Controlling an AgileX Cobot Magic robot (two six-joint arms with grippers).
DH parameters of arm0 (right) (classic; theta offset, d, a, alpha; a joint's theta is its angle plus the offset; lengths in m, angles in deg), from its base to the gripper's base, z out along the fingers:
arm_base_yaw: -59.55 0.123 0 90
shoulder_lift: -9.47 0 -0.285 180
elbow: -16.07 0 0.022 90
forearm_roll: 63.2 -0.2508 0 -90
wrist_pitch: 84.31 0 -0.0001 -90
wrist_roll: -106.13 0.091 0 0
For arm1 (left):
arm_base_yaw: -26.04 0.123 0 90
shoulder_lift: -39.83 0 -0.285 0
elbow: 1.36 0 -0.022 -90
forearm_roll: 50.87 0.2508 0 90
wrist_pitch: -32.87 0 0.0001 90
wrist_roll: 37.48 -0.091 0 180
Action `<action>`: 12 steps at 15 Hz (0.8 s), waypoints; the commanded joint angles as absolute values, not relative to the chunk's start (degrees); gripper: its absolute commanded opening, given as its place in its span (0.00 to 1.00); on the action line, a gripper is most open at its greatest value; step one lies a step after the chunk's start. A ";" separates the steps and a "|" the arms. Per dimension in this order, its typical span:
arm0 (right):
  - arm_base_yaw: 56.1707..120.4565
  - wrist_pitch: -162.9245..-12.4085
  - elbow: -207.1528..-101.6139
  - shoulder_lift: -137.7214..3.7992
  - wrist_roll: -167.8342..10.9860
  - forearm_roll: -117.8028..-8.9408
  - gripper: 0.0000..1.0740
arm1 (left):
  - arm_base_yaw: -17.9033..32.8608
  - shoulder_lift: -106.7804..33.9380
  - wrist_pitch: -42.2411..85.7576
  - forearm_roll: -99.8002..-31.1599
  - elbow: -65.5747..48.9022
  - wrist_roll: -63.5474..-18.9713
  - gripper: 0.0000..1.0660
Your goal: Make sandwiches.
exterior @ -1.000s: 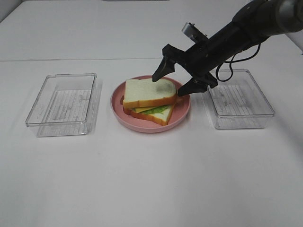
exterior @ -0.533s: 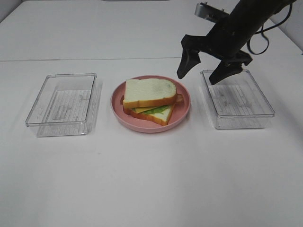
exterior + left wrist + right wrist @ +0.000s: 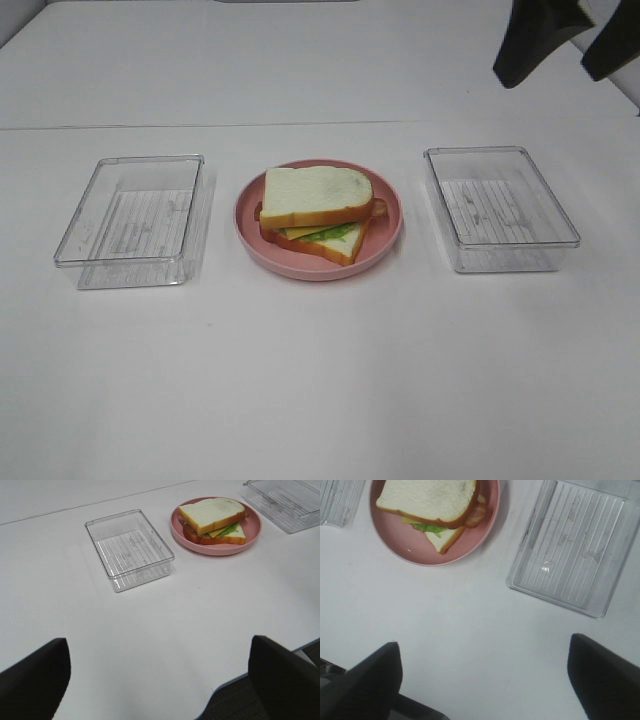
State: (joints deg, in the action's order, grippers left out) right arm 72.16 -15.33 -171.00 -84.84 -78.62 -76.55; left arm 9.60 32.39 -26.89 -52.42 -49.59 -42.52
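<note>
Right pincer [image 3: 568, 40] now raised clear, fingers spread, empty; sandwich [image 3: 318, 211] of 2 white slices, lettuce, cheese.

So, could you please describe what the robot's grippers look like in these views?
Each shows only as two plain fingers. The right gripper has broad, matte black ones with rounded tips, as does the left gripper. From the high camera, dark tapered tips show. No cables or markings are visible.

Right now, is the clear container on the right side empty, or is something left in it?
Empty. The right container shows only its ribbed clear floor in the high and right wrist views; the sandwich sits on the pink plate.
</note>
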 commanded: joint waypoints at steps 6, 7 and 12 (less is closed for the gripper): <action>72.16 -15.33 -141.49 -52.24 -78.45 -72.83 0.74 | 9.66 33.59 -25.91 -52.82 -49.82 -42.58 0.84; 72.16 -15.73 -136.91 -47.65 -78.51 -72.54 0.74 | 9.66 33.59 -25.91 -52.87 -49.82 -42.63 0.84; 72.16 -20.95 -121.32 -23.42 -82.35 -70.65 0.74 | 9.66 33.59 -25.91 -52.87 -49.82 -42.92 0.84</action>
